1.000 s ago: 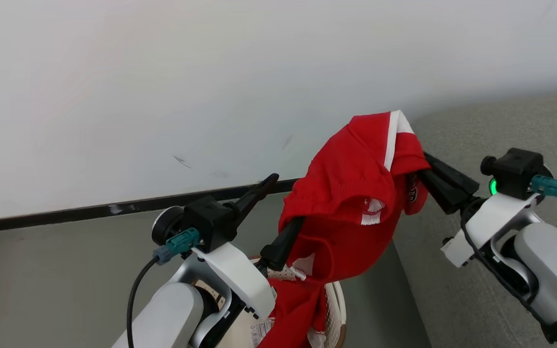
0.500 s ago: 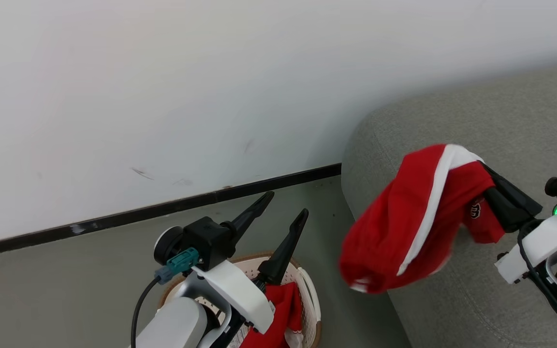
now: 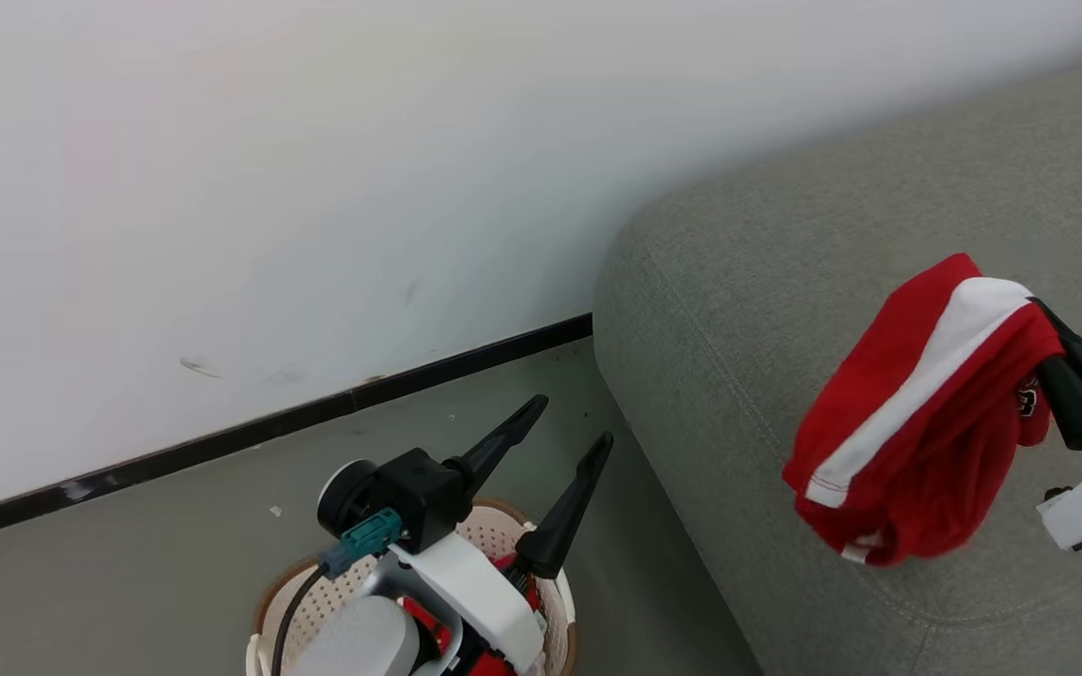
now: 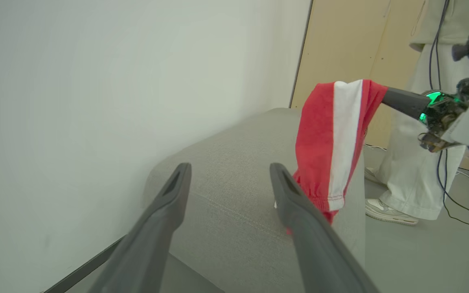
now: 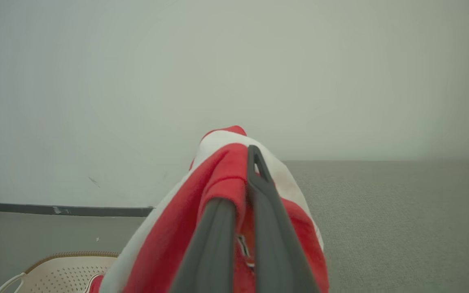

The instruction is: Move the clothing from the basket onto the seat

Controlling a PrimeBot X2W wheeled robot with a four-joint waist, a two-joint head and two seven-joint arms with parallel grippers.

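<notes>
head view: left gripper spread wide, empty, above the basket, where more red cloth lies. right gripper clamps a red garment hanging over the seat.
left wrist view: garment dangles by one end, likely ready to drop.
right wrist view: jaws pinch one fold, so the rest drapes.

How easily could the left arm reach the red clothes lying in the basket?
Probably easily: the open left gripper hovers above the basket, with nothing seen blocking the red clothes. Its fingers point up and away, though, so the wrist must first tip downward.
</notes>
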